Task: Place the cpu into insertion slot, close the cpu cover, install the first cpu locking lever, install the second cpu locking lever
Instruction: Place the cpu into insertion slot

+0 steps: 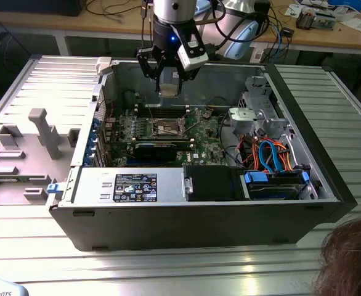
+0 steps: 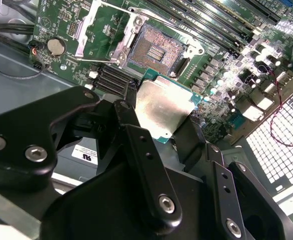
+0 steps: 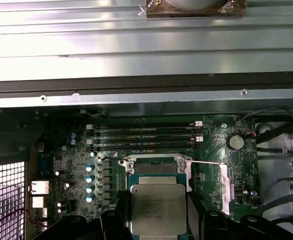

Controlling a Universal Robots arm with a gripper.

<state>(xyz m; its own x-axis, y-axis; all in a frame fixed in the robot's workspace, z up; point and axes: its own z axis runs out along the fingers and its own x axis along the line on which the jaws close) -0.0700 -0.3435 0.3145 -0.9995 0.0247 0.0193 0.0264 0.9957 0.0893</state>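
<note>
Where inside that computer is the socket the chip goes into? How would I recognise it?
Look into the open computer case, at the green board on its floor. Below the gripper holding the cpu sits the insertion slot: square, brownish-gold centre, silver surround, unlike the long memory slots beside it.

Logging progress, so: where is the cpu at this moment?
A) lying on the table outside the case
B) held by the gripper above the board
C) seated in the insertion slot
B: the cpu sits clamped in the gripper over the board, while the insertion slot lies bare, its cpu cover swung open.
</note>
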